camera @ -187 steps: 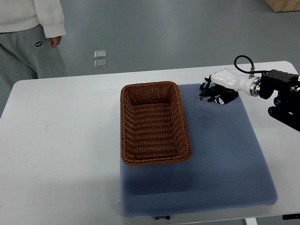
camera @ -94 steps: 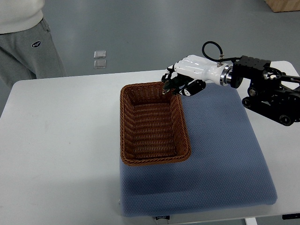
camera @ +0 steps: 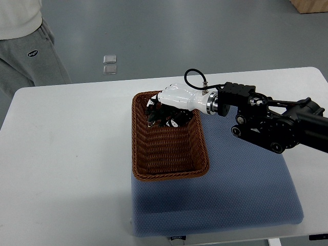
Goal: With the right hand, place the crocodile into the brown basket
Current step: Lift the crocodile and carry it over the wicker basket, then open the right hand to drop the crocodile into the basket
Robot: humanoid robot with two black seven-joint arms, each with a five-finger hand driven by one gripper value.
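My right hand (camera: 163, 114), white with black fingers, reaches from the right over the far end of the brown wicker basket (camera: 138, 148). Its fingers are curled around a small dark crocodile toy (camera: 155, 113), which hangs just above the basket's inner floor near the far rim. The toy is mostly hidden by the fingers. The black forearm (camera: 271, 125) stretches across the blue pad. The left arm is out of the picture.
The basket rests on the left part of a blue padded mat (camera: 241, 184) on a white table (camera: 61, 169). A person in grey trousers (camera: 28, 51) stands at the far left, beyond the table. Two small squares (camera: 109, 64) lie on the floor.
The right hand carried the crocodile leftward from the mat's far edge, past the basket's right rim, to above the basket's far interior. The person stepped slightly left.
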